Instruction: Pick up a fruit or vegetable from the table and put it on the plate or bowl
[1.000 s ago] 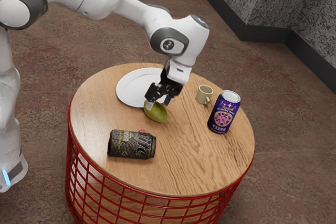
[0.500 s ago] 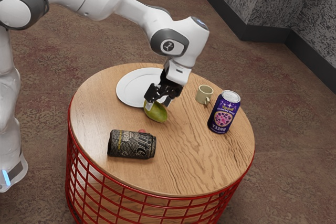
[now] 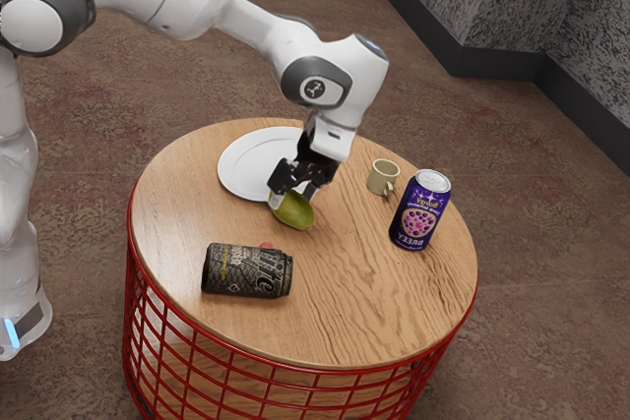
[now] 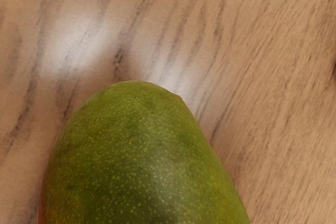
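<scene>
Fingers (image 3: 294,189) open on two sides of the upper end of green mango (image 3: 293,211) (image 4: 142,166), just beside white plate (image 3: 246,159), on wooden surface (image 3: 374,272). Purple can (image 3: 420,209) upright near olive cup (image 3: 382,177); black can (image 3: 247,270) on its side; lettering on both cans unreadable.

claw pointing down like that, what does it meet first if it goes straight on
The open claw is around the green mango, so going straight on would likely press the fruit into the wooden table just below.
</scene>
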